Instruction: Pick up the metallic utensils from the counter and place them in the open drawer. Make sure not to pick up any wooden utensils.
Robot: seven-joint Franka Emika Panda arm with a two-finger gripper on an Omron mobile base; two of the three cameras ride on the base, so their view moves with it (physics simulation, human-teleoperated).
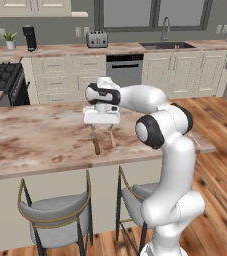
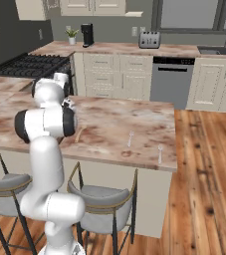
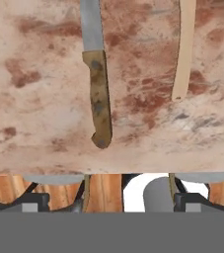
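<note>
The knife (image 3: 97,94), with a dark brown handle and a grey blade, lies flat on the marbled tabletop (image 1: 40,145), close to its near edge. In the hand view its handle points toward the edge and its blade runs away from it. Just beside it, apart and roughly parallel, lies the pale wooden utensil (image 3: 184,54). In the left base view the knife (image 1: 95,142) and the wooden utensil (image 1: 111,137) both show below the hand (image 1: 101,128), which hovers over them with its jaws spread wide and nothing between them; the dark fingertips (image 3: 32,201) stand far apart at the bottom of the hand view.

Farther along the tabletop, toward its right end in the right base view, two thin silver utensils (image 2: 130,138) (image 2: 160,152) lie well apart from the knife, the second near the corner.

Two grey cushioned stools (image 1: 57,212) with brass-coloured frames stand under the tabletop's near edge. Across the wooden floor (image 2: 204,189), the back counter carries a toaster (image 1: 97,38), a coffee machine (image 1: 30,37) and a small potted plant (image 1: 10,39), with a sink (image 1: 167,45) to the right.
</note>
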